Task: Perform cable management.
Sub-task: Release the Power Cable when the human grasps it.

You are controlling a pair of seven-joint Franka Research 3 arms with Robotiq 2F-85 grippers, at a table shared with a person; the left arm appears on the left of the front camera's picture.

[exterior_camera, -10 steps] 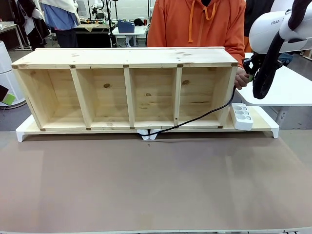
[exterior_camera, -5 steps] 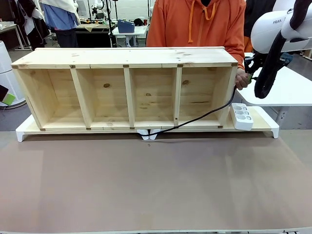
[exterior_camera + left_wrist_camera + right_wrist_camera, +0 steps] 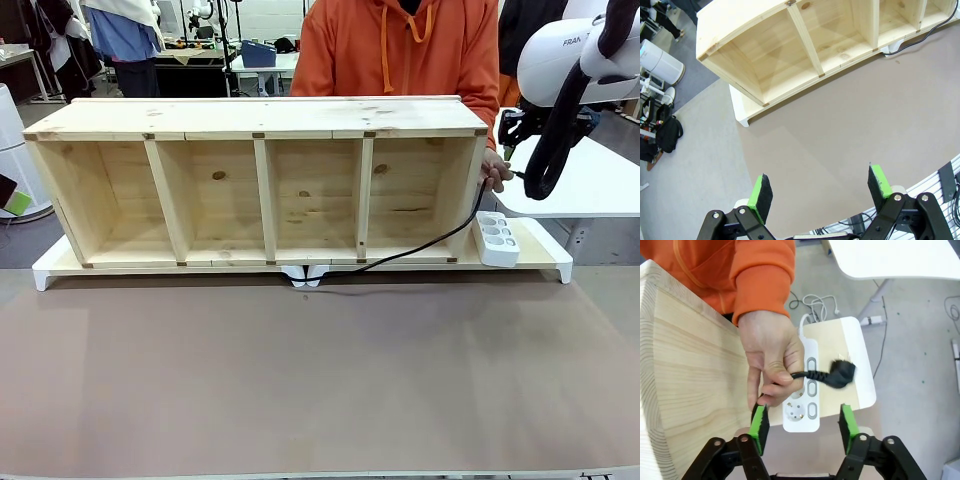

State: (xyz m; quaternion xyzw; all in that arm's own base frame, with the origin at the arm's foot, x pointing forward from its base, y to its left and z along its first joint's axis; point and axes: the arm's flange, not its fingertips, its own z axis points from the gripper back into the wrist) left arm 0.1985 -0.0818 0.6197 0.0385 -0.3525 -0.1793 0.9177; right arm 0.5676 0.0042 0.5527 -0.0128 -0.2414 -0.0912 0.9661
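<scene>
The right gripper [image 3: 802,422] hangs with its green pads spread wide and nothing between them, just below a person's hand [image 3: 771,360] that pinches the cable [image 3: 805,375] near its black plug [image 3: 841,374]; the left pad sits right at the fingertips, though I cannot tell whether it touches them. Under the plug lies a white power strip [image 3: 807,400] on a pale board with a white edge [image 3: 865,385], and beside the hand runs the end wall of the wooden shelf [image 3: 690,375]. Seen from across the table, the cable [image 3: 420,247] drops from the hand [image 3: 495,165] at the shelf's right end, crosses the front of the rightmost compartment and reaches a small white clip [image 3: 305,274] below the middle of the shelf [image 3: 260,180]. The power strip [image 3: 497,238] leans at the shelf's right foot. The left gripper [image 3: 822,192] hovers high over the near side, jaws wide and empty. The brown table top [image 3: 320,380] in front of the shelf is broad and bare, giving free room up to its near edge. Beyond the right end stands a white table [image 3: 590,180] close by the right arm; grey floor and a white appliance [image 3: 660,57] lie off the left end.
</scene>
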